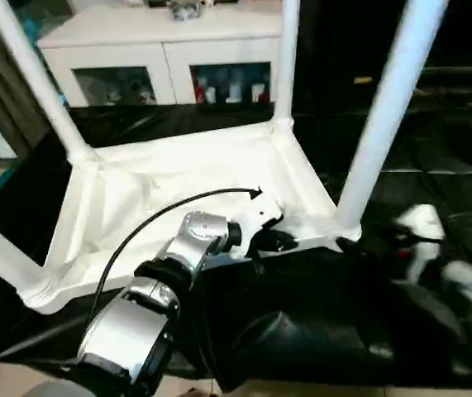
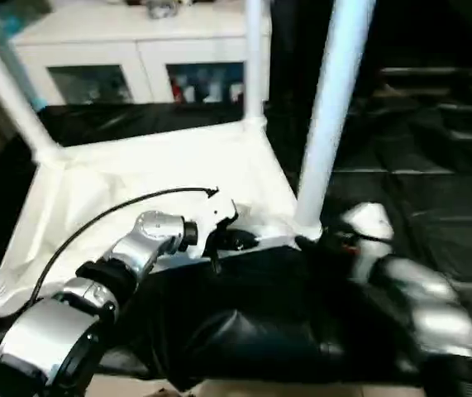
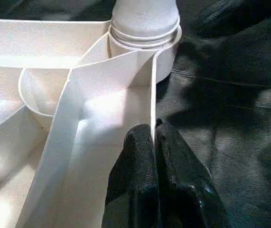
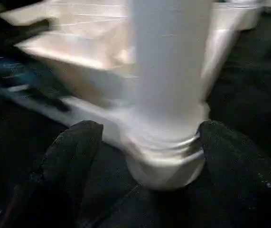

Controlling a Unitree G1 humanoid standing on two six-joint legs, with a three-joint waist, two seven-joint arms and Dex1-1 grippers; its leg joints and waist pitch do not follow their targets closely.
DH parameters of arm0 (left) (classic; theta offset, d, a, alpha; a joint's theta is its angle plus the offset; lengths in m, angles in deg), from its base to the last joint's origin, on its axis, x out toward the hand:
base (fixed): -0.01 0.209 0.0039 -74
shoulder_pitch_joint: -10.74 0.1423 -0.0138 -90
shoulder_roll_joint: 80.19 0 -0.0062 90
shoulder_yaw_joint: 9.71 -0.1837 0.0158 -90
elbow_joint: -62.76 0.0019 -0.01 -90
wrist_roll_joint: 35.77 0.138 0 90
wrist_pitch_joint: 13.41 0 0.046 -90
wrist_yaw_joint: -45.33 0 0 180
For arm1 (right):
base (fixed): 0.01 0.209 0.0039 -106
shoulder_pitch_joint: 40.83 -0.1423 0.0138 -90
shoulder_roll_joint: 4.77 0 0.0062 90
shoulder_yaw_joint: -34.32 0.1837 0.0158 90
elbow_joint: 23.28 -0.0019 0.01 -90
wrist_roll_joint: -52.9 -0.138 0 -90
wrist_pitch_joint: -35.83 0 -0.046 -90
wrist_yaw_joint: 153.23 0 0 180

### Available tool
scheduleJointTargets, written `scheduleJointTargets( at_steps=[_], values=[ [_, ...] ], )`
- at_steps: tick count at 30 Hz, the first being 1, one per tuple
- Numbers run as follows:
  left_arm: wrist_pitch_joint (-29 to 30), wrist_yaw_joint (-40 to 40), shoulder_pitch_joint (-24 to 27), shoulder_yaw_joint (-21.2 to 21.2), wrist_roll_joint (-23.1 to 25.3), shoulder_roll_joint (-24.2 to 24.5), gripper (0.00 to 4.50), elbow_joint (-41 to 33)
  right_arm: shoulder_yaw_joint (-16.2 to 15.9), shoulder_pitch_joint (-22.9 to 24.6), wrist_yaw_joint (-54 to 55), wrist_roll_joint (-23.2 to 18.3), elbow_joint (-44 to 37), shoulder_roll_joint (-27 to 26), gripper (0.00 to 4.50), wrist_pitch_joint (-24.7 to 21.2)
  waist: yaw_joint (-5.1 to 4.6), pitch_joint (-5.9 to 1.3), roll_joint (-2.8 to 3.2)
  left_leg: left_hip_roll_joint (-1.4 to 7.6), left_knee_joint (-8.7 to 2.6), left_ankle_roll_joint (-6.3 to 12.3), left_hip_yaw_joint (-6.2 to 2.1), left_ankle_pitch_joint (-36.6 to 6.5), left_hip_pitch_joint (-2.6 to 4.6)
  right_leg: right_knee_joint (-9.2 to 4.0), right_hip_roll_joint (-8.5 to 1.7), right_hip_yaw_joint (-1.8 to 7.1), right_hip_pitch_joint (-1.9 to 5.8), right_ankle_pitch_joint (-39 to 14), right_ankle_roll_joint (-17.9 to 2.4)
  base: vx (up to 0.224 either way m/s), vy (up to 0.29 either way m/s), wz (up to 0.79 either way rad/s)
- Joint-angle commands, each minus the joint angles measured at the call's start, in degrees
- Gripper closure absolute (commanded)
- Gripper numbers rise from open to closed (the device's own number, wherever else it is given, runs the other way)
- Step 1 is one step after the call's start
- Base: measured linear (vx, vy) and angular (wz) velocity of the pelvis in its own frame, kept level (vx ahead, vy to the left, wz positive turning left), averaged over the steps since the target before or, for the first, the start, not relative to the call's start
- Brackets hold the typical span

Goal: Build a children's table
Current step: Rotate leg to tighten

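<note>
The children's table (image 1: 178, 182) lies upside down on the black-covered work table, ribbed underside up, with its white legs standing in the corner sockets. My left gripper (image 1: 273, 242) is at the near rim close to the near right corner. In the left wrist view its fingers (image 3: 135, 156) are shut on the thin rim wall (image 3: 152, 95). My right gripper (image 4: 150, 126) is open, one finger (image 4: 69, 156) on each side of the near right leg's (image 1: 388, 107) base and socket (image 4: 166, 161). A gap shows between that finger and the socket.
A white cabinet (image 1: 161, 41) with glass doors stands behind the work table. Black cloth (image 1: 302, 331) covers the table in front of and to the right of the white top. A black cable (image 1: 153, 219) arcs over my left forearm.
</note>
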Motion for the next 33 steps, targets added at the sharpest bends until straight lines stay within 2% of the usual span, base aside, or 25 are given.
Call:
scheduleJointTargets(
  at_steps=[1, 2, 3, 4, 5, 6, 8, 10, 12, 13, 15, 16, 18, 19, 20, 22, 24, 26, 30, 33],
  values=[
    [-2.4, 0.3, 0.4, 1.5, -2.4, 0.1, 4.5, -1.7, 0.4, 1.4, -6.3, -4.1, -4.5, 3.1, 0.84, -3.1, 0.25, -3.67, -2.64, 3.45, -2.95, 11.3, -2.04, -6.3, 0.52, -2.84, -2.07, 0.84, 2.16, -3.9, -13.2, 0.0, 0.0, 0.0],
    [-2.5, 0.4, 0.4, 1.5, -2.4, 0.1, 4.5, -1.8, 0.5, 1.6, -6.7, -4.3, -4.9, 3.5, 0.84, -3.4, 0.49, -4.0, -2.86, 3.45, -2.61, 11.72, -1.95, -5.6, 0.63, -2.54, -2.09, 0.75, 2.12, -3.0, -13.5, 0.0, 0.0, 0.0],
    [-2.8, 0.7, 0.5, 1.5, -2.4, 0.2, 4.5, -1.8, 0.5, 2.0, -7.3, -5.0, -5.8, 4.2, 0.84, -4.0, 0.57, -4.09, -2.79, 3.41, -2.48, 12.04, -1.92, -4.8, 0.55, -2.42, -1.99, 0.73, 1.99, -2.2, -13.6, 0.0, 0.0, 0.0],
    [-2.9, 1.2, 0.7, 1.5, -2.5, 0.3, 4.5, -2.0, 0.4, 2.6, -8.2, -5.9, -6.9, 5.1, 0.84, -5.2, 0.5, -3.7, -2.95, 3.33, -2.57, 12.25, -1.83, -5.1, 0.25, -2.67, -1.91, 0.63, 1.75, -3.5, -13.5, 0.0, 0.0, 0.0],
    [-2.9, 1.2, 0.7, 1.5, -2.5, 0.3, 4.5, -2.0, 0.4, 2.6, -8.2, -5.9, -6.9, 5.1, 0.84, -5.2, 0.61, -3.62, -2.86, 3.36, -2.65, 11.71, -1.82, -6.6, 0.43, -2.97, -1.93, 0.6, 1.68, -6.7, -13.1, 0.0, 0.0, 0.0],
    [-3.0, 1.6, 0.9, 1.6, -2.7, 0.3, 4.5, -2.3, 0.4, 3.1, -9.2, -6.5, -7.8, 5.9, 0.84, -6.2, 0.58, -3.47, -3.05, 3.36, -2.8, 11.31, -1.8, -7.4, 0.44, -3.2, -1.91, 0.61, 1.65, -8.4, -12.8, 0.0, 0.0, 0.0],
    [-3.2, 2.5, 1.5, 1.7, -2.9, 0.4, 4.5, -3.0, 0.1, 3.6, -10.5, -7.3, -9.5, 6.5, 0.84, -7.7, 0.68, -3.3, -3.15, 3.48, -3.2, 9.47, -1.94, -9.6, 0.54, -3.63, -1.99, 0.67, 1.64, -13.7, -11.7, 0.0, 0.0, 0.0],
    [-3.1, 3.1, 1.9, 1.5, -3.1, 0.4, 4.5, -3.5, 0.0, 3.4, -10.0, -7.2, -9.8, 6.1, 0.84, -7.6, 0.61, -3.3, -3.06, 3.49, -3.36, 8.66, -2.0, -9.7, 0.52, -3.64, -1.92, 0.71, 1.53, -14.4, -11.3, 0.0, 0.0, 0.0],
    [-3.0, 3.9, 2.3, 1.2, -3.2, 0.5, 4.5, -4.1, -0.3, 2.8, -8.5, -6.2, -9.4, 5.3, 0.84, -6.1, 0.57, -3.33, -3.04, 3.53, -3.43, 8.14, -2.01, -9.7, 0.57, -3.64, -1.95, 0.77, 1.45, -14.1, -11.3, 0.0, 0.0, 0.0],
    [-2.9, 4.6, 2.5, 1.0, -3.3, 0.6, 4.5, -4.4, -0.2, 2.0, -6.7, -5.4, -8.6, 4.5, 0.84, -5.3, 0.63, -3.38, -2.73, 3.5, -3.37, 7.94, -1.98, -9.4, 0.67, -3.59, -1.95, 0.82, 1.33, -13.5, -11.4, 0.0, 0.0, 0.0],
    [-3.3, 7.3, 3.1, 0.3, -3.4, 1.1, 4.5, -4.9, 0.0, 0.9, -4.7, -4.8, -7.5, 4.0, 0.84, -5.2, 0.53, -3.44, -2.81, 3.33, -3.34, 7.61, -1.89, -8.9, 0.67, -3.51, -1.88, 0.74, 1.4, -12.2, -11.8, 0.0, 0.0, 0.0],
    [-3.6, 8.8, 3.4, 0.0, -3.3, 1.5, 4.5, -5.1, -0.1, 1.0, -4.7, -4.8, -7.7, 4.2, 0.84, -5.5, 0.64, -3.49, -2.53, 3.35, -3.27, 7.7, -1.9, -8.7, 0.69, -3.42, -1.88, 0.77, 1.48, -11.6, -11.8, 0.0, 0.0, 0.0],
    [-3.4, 10.6, 3.7, -0.4, -3.3, 2.0, 4.5, -5.4, -0.3, 1.5, -4.8, -4.2, -8.1, 4.7, 0.84, -5.1, 0.66, -3.5, -2.59, 3.38, -3.27, 7.94, -1.94, -8.4, 0.61, -3.29, -1.92, 0.77, 1.58, -10.6, -11.9, 0.0, 0.0, 0.0],
    [-2.8, 13.3, 4.0, -0.7, -3.6, 2.8, 4.5, -6.0, -0.2, 2.0, -4.8, -3.9, -8.5, 5.0, 0.84, -5.3, 0.73, -3.6, -2.17, 3.41, -3.19, 8.15, -1.97, -7.8, 0.67, -3.13, -1.9, 0.78, 1.56, -9.4, -12.1, 0.0, 0.0, 0.0],
    [-2.7, 13.9, 4.1, -0.7, -3.7, 3.0, 4.5, -6.1, -0.2, 2.1, -4.7, -3.8, -8.6, 5.0, 0.84, -5.4, 0.65, -3.6, -2.35, 3.33, -3.16, 8.24, -1.87, -7.5, 0.68, -3.12, -1.78, 0.75, 1.53, -8.6, -12.4, 0.0, 0.0, 0.0],
    [-2.5, 15.2, 4.3, -1.0, -3.6, 3.8, 4.5, -6.5, -0.3, 2.6, -5.0, -3.8, -9.0, 5.3, 0.84, -5.5, 0.82, -3.64, -2.08, 3.43, -3.12, 8.29, -1.85, -8.0, 0.83, -3.04, -1.85, 0.78, 1.49, -8.2, -12.9, 0.0, 0.0, 0.0],
    [-2.3, 16.3, 4.4, -1.1, -3.5, 4.4, 4.5, -6.8, -0.8, 2.9, -5.3, -3.4, -9.0, 5.5, 0.84, -5.4, 0.91, -3.58, -2.07, 3.53, -3.27, 7.95, -1.9, -8.8, 0.84, -3.1, -1.92, 0.78, 1.56, -8.7, -13.0, 0.0, 0.0, 0.0],
    [-2.0, 18.5, 4.5, -1.3, -3.5, 5.4, 4.5, -7.4, -2.9, 2.7, -5.0, -1.9, -7.9, 4.7, 0.84, -4.1, 0.67, -3.54, -2.07, 3.42, -3.35, 7.55, -1.89, -9.4, 0.71, -3.14, -1.85, 0.74, 1.61, -9.2, -12.8, 0.0, 0.0, 0.0],
    [-1.8, 19.7, 4.8, -1.5, -3.5, 6.3, 4.5, -8.1, -5.6, 1.6, -4.7, -0.2, -6.4, 3.1, 0.84, -2.8, 0.54, -3.6, -1.8, 3.51, -3.46, 6.61, -1.93, -10.8, 0.93, -3.25, -1.93, 0.78, 1.55, -10.5, -12.8, 0.0, 0.0, 0.0],
    [-1.7, 20.4, 5.0, -1.5, -3.5, 6.8, 4.5, -8.3, -7.0, 0.3, -4.0, 1.3, -4.9, 1.7, 1.09, -1.4, 0.35, -3.77, -1.82, 3.43, -3.31, 6.84, -1.89, -9.3, 0.87, -2.9, -1.8, 0.73, 1.51, -8.5, -13.2, 0.0, 0.0, 0.0]
  ],
)
